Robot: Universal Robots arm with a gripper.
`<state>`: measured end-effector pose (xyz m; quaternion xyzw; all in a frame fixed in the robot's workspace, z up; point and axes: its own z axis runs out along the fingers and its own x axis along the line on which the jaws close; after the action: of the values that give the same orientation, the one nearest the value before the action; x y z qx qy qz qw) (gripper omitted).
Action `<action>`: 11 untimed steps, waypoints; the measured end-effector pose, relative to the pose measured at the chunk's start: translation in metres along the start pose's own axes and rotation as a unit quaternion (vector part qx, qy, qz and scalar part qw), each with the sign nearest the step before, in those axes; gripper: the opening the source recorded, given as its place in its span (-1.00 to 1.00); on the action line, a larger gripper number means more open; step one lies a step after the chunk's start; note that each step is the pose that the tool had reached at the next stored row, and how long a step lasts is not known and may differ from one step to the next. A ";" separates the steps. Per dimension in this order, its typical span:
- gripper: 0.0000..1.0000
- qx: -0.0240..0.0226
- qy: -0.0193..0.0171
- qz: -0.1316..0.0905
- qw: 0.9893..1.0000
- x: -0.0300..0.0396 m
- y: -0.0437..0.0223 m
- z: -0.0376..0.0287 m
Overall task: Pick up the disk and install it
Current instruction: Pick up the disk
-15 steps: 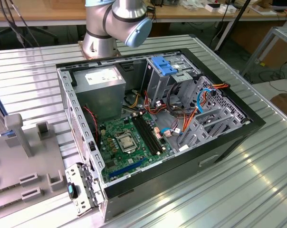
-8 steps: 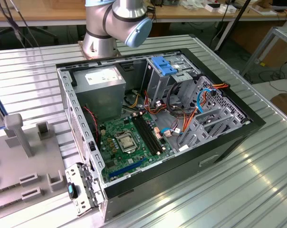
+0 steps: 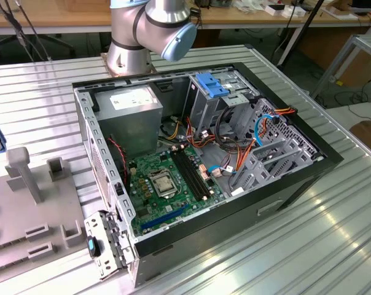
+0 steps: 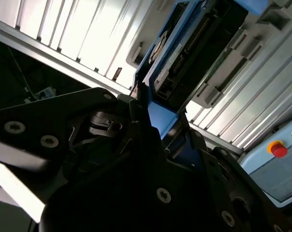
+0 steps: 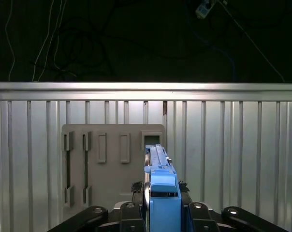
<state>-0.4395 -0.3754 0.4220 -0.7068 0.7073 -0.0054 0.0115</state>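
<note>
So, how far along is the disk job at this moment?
Done: the gripper is shut on the disk, at the grey holder plate. In hand: the disk, held edge-on. Left: it is not in the open computer case yet.

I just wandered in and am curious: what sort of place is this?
Probably a robotics lab for computer assembly: an open computer case sits on a ribbed metal table by a robot arm, whose hand grips the disk.
</note>
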 end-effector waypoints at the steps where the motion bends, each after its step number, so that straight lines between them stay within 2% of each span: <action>1: -0.26 0.000 0.000 0.000 1.000 -0.0001 -0.0002 -0.0062; 3: -0.26 0.000 0.000 0.000 1.000 -0.0001 -0.0004 -0.0142; 7: -0.26 0.000 0.000 0.000 1.000 -0.0004 -0.0010 -0.0413; 9: -0.26 0.000 0.000 0.000 1.000 -0.0005 -0.0012 -0.0505; 11: -0.26 0.000 0.000 0.000 1.000 -0.0006 -0.0016 -0.0664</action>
<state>-0.4395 -0.3754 0.4884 -0.7069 0.7072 -0.0054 0.0115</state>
